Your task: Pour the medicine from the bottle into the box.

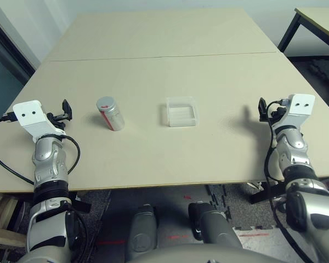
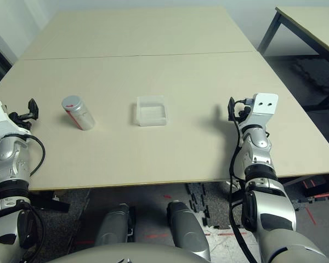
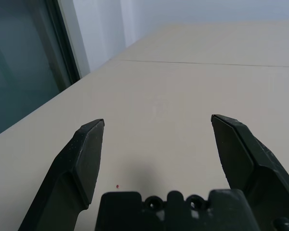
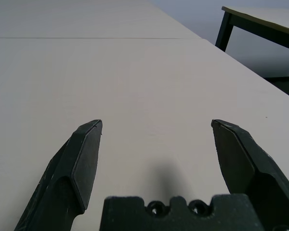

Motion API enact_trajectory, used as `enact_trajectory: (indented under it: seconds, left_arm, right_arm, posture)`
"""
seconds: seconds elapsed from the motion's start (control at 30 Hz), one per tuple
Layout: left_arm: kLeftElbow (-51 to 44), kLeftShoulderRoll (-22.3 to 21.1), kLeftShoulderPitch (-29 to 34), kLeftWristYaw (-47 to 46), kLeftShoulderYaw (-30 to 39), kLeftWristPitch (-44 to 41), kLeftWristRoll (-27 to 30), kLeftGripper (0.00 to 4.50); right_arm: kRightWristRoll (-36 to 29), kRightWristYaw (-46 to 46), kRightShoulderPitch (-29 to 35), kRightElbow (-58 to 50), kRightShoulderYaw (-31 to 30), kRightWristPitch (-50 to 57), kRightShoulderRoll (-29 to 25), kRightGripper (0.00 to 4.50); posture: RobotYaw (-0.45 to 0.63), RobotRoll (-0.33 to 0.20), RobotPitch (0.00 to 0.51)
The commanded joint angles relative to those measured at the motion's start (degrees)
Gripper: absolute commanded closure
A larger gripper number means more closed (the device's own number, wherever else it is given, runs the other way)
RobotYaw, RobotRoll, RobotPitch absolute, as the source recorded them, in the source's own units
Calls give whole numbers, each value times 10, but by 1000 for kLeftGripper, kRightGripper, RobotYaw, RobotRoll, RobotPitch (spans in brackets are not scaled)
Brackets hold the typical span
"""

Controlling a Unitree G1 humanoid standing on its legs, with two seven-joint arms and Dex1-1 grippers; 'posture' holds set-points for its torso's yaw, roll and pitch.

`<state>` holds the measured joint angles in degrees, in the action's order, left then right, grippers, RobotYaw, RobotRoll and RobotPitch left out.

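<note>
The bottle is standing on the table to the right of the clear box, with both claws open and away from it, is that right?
Not quite. The bottle stands to the left of the clear box, not the right, as the left eye view shows. The rest holds: it is on the table, and the left claw and right claw are open and apart from it.
</note>
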<state>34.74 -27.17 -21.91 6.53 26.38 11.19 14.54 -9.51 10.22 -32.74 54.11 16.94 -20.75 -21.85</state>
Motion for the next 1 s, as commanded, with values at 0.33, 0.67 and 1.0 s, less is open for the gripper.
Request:
enact_trajectory:
  seconds: [0.33, 0.67, 1.0]
  left_arm:
    - [-9, -58, 14, 134, 18, -33, 61, 44]
    - [-65, -130, 77, 322, 24, -135, 136, 44]
    - [-194, -156, 166, 494, -36, -251, 168, 44]
  right_arm:
    - [-17, 83, -4, -46, -12, 26, -6, 0]
    - [-47, 303, -32, -109, -58, 125, -32, 0]
    - [-27, 426, -114, -79, -101, 146, -52, 0]
  posture:
    - [2, 0, 105]
    - [24, 0, 123]
    - [32, 0, 128]
